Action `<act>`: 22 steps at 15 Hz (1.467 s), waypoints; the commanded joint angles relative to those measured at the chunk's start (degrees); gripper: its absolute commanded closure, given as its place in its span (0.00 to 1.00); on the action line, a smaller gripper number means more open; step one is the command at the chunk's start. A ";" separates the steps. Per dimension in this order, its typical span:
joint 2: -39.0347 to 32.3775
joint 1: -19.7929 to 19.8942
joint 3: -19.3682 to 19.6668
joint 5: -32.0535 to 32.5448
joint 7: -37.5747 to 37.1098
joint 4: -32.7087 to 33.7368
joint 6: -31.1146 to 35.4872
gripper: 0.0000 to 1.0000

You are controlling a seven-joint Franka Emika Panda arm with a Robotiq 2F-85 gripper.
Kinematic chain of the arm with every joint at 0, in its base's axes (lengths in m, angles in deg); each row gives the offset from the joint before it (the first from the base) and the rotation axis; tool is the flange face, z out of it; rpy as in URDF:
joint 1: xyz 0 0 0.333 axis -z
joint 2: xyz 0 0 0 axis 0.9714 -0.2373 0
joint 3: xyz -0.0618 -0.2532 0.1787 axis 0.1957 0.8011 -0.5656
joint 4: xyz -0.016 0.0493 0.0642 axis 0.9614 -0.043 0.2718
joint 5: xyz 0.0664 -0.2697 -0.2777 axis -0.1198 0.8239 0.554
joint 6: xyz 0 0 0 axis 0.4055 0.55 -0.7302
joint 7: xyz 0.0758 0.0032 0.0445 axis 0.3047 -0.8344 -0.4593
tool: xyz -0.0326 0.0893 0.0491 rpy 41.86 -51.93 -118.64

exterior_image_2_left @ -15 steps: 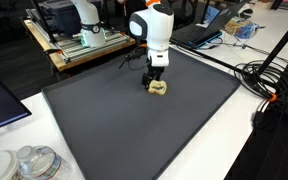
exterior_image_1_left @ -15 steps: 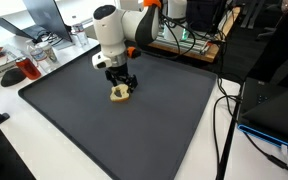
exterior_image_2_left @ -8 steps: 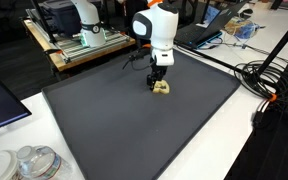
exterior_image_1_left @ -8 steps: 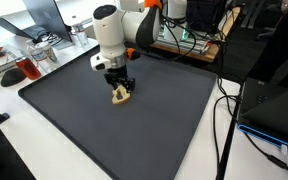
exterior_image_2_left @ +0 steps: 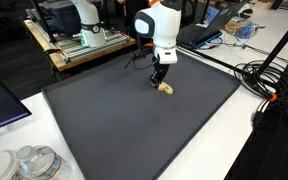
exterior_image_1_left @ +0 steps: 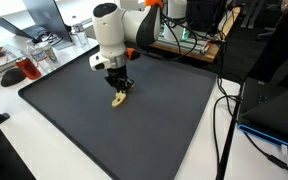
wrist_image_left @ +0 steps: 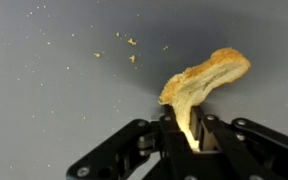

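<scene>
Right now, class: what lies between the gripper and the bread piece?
Nothing. In the wrist view the gripper pinches the bread piece directly, with no gap.

I can read no writing anywhere around my tool. The laptop screen (exterior_image_1_left: pixel 44 15) behind the table in an exterior view is too small and blurred to give me a single letter. The grey mat (wrist_image_left: pixel 44 120) in the wrist view carries no print, label or number that I can make out.
</scene>
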 commanded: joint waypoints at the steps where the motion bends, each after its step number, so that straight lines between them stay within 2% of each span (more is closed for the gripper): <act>1: -0.82 -0.14 0.06 0.90 -0.67 0.83 -0.87 0.96; 22: 1.68 1.54 -1.71 -0.19 1.71 -1.75 -1.27 0.96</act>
